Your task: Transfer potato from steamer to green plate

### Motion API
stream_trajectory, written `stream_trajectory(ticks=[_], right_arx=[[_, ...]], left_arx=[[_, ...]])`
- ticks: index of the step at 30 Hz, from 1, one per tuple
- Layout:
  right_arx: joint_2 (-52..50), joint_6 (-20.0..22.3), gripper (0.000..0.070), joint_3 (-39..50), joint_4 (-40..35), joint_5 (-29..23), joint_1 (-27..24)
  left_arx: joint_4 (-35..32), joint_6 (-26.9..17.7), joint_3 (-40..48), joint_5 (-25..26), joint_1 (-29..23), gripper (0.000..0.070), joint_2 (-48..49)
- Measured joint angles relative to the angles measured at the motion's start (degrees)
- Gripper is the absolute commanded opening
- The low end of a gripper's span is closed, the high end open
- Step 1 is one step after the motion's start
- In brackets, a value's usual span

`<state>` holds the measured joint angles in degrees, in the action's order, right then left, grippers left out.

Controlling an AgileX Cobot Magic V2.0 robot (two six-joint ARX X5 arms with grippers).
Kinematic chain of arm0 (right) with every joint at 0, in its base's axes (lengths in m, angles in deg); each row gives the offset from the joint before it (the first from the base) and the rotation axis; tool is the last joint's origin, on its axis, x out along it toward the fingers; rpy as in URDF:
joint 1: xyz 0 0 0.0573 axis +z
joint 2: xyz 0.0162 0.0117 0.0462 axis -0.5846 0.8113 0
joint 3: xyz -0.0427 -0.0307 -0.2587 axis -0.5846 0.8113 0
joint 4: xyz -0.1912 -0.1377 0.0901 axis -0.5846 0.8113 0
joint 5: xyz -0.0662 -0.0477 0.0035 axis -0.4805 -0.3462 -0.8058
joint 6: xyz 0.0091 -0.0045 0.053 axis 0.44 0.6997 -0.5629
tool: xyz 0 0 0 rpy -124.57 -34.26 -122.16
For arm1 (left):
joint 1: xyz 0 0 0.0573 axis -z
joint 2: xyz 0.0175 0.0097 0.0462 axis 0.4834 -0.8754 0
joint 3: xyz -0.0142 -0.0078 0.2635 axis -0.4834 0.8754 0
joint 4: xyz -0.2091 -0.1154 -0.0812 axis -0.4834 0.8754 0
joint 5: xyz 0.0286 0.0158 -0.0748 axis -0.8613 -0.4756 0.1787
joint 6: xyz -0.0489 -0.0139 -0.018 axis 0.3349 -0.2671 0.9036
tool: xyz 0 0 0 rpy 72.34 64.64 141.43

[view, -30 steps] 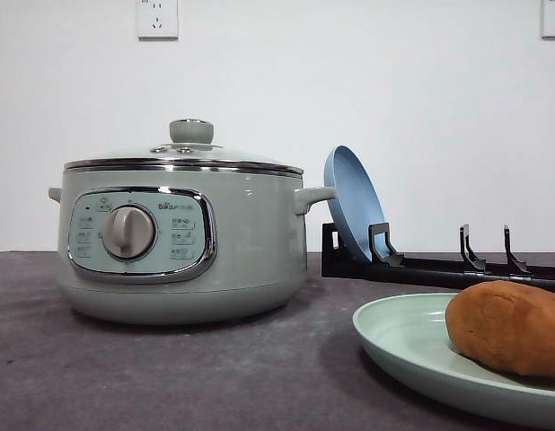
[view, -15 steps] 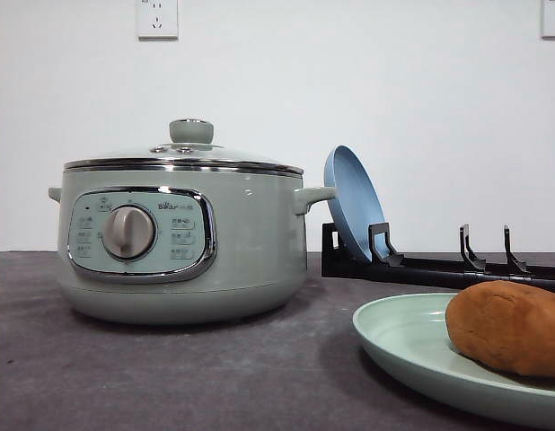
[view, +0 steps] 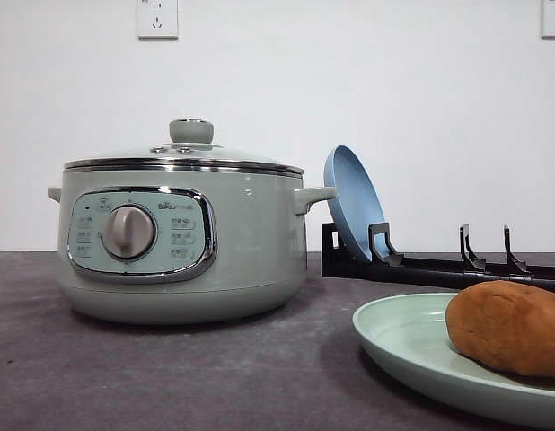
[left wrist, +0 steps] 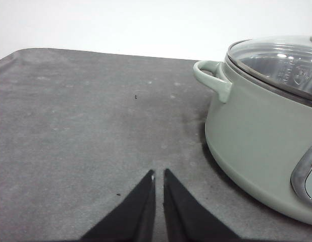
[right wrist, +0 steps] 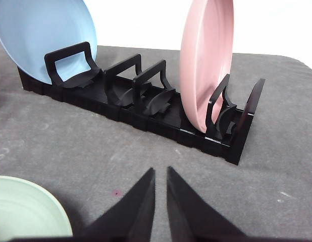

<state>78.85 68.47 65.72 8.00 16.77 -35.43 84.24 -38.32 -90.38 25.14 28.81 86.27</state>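
The orange-brown potato (view: 511,327) lies on the pale green plate (view: 399,339) at the front right of the table. The sage-green steamer (view: 179,242) stands at the left with its glass lid on; its side handle and wall (left wrist: 257,126) also appear in the left wrist view. My left gripper (left wrist: 158,174) is shut and empty above the grey mat, to the steamer's side. My right gripper (right wrist: 160,171) is shut and empty, hovering between the green plate's rim (right wrist: 24,212) and the black rack.
A black dish rack (right wrist: 141,108) stands behind the green plate, holding an upright blue plate (right wrist: 40,35) and an upright pink plate (right wrist: 204,60). The blue plate (view: 349,202) leans just right of the steamer's handle. A grey mat (left wrist: 70,126) covers the table.
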Motion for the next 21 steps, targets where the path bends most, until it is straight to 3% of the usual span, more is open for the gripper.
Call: stream_trajectory(ticks=[21], right_arx=[[0.0,0.0,0.0032,0.02,0.0,-0.01,-0.02]], left_arx=[[0.0,0.0,0.0,0.0,0.0,0.0022,0.0]])
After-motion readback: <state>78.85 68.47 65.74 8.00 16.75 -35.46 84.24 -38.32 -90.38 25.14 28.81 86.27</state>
